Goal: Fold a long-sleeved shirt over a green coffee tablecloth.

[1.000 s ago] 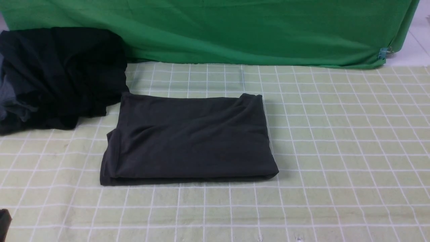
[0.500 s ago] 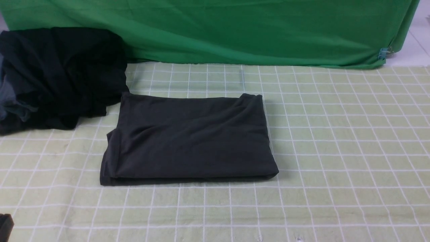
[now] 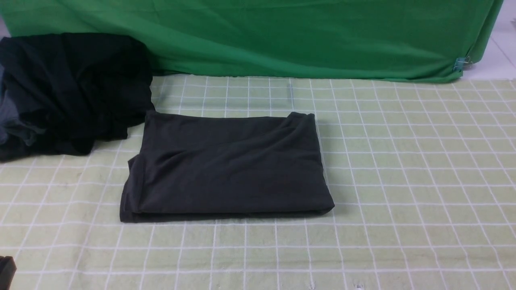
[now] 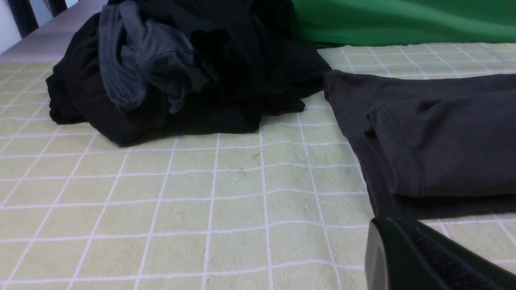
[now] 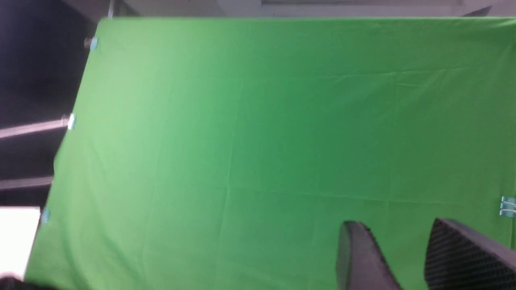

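Observation:
The long-sleeved shirt (image 3: 227,165) lies folded into a charcoal-grey rectangle in the middle of the green coffee tablecloth (image 3: 403,161), with no logo or tag showing. In the left wrist view its hemmed edge (image 4: 435,141) lies just beyond my two closed fingers (image 4: 419,257). Their pads are shut against each other, with nothing between them. Only a dark sliver of my left gripper (image 3: 5,270) shows at the front view's bottom left corner. My right gripper (image 5: 395,225) is open and empty, raised towards the plain green drape (image 5: 282,141). It is out of the front view.
A heap of black and grey-blue garments (image 3: 68,92) sits at the back left, touching the shirt's far left corner. The plain bright green drape (image 3: 282,36) hangs along the back edge, held by a blue clip (image 3: 459,63).
The sliver of my left gripper has sunk lower in the bottom left corner. The shirt and the heap have not moved.

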{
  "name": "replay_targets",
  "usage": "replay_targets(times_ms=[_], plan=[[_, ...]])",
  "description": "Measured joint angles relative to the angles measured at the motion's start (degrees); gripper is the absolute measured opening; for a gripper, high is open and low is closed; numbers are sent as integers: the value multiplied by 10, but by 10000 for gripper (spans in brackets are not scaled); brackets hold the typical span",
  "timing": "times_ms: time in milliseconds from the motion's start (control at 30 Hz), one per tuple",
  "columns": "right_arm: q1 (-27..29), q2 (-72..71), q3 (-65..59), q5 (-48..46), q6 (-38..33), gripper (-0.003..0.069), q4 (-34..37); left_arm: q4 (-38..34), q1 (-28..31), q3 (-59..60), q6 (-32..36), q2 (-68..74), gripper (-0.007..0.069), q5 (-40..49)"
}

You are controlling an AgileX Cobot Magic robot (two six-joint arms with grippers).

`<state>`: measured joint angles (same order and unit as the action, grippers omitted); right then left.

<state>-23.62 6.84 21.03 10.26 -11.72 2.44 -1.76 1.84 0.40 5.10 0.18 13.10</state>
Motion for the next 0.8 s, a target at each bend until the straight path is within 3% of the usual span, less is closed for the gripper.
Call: replay_targets(times_ms=[67,167,400,600,800], plan=[[21,-4,0,-40,-8,242,0,0,0,0,0,0,3,-1],[99,-5,-10,-146,-15,242,-1,1,0,0,2,0,3,-1],[228,-16,-155,-161,-9,242,-1,2,0,0,5,0,3,-1],[249,-65,-215,-226,0,242,-1,2,0,0,6,0,3,-1],[250,-67,-215,-229,21,242,-1,5,0,0,7,-1,3,3]])
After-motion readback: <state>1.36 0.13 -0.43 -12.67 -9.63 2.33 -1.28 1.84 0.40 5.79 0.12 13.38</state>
